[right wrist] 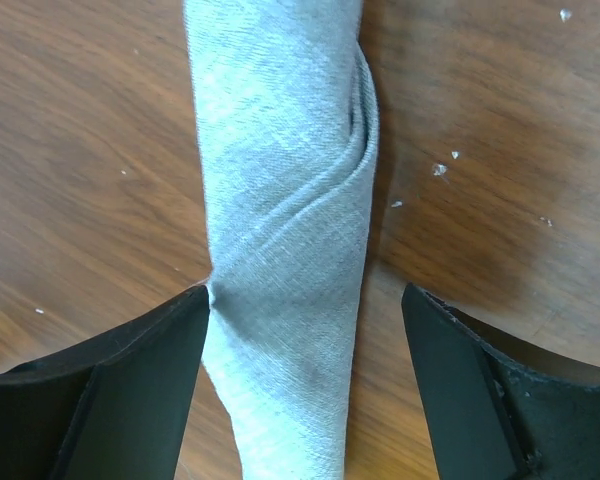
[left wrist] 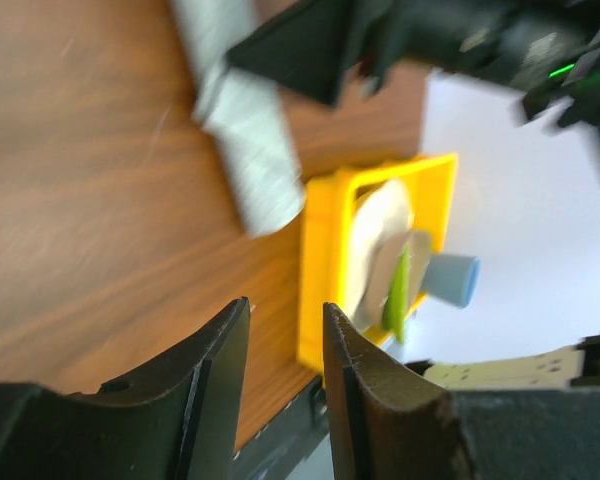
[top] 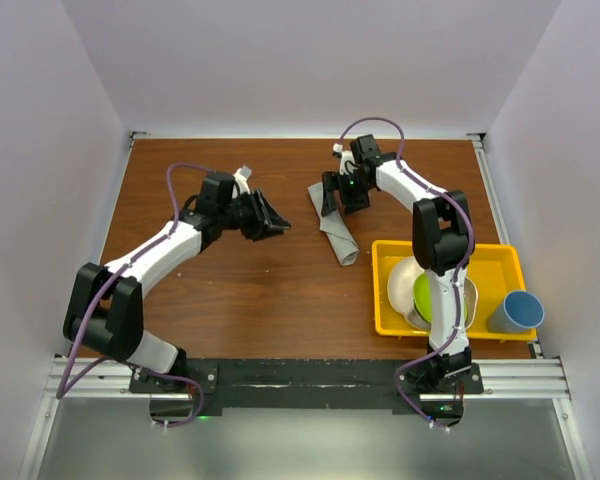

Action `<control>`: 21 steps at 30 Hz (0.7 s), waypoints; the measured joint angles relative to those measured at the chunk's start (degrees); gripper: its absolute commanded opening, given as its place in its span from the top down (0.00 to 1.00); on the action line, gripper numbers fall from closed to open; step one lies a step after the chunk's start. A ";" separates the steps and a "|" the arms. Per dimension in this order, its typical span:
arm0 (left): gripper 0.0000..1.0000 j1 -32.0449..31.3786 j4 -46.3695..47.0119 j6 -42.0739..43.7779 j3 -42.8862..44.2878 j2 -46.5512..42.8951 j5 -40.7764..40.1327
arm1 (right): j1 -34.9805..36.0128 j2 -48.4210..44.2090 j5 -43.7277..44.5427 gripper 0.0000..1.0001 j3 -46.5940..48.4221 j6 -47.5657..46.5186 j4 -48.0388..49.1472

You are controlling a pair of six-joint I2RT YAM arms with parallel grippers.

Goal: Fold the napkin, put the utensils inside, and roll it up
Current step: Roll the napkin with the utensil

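At the near right of the table [top: 230, 290], the yellow tray [top: 382, 300] holds stacked dishes [top: 405, 285], with a blue cup [top: 516, 312] inside it at its right end. Just beyond the tray's far left corner lies the napkin [top: 340, 238], a narrow grey roll on the wood. Farther from the tray, over the roll's far end, the right gripper [top: 342, 198] straddles it with jaws wide, one finger [right wrist: 130, 380] touching the cloth's edge. Far left of the tray, apart from the roll, the left gripper [top: 272, 222] hangs with jaws narrowly parted, holding nothing.
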 measured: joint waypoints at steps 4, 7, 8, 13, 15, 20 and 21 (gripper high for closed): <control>0.60 0.00 -3.63 0.92 -3.58 -2.71 -0.13 | 0.48 0.02 -0.02 0.18 0.15 -0.31 -0.28; 0.60 0.00 -4.20 1.18 -3.78 -3.87 -0.13 | 1.27 0.02 -0.04 0.17 0.11 -0.52 -0.46; 0.60 0.00 -4.20 1.38 -3.78 -4.04 -0.13 | 1.53 0.02 -0.07 0.18 0.09 -0.63 -0.52; 0.59 0.00 -4.42 1.49 -3.58 -4.26 -0.11 | 2.91 0.02 0.76 0.18 -0.70 -1.42 -1.27; 0.59 0.00 -4.55 1.51 -3.32 -4.26 -0.11 | 3.58 -0.48 2.38 0.21 -1.64 -1.77 -0.81; 0.59 0.11 -4.52 1.51 -2.34 -4.35 0.15 | 5.46 -0.85 8.48 0.29 -2.16 -2.49 -0.87; 0.59 0.22 -4.55 1.53 -2.27 -4.46 0.26 | 5.79 -0.85 9.44 0.32 -2.14 -2.56 -0.87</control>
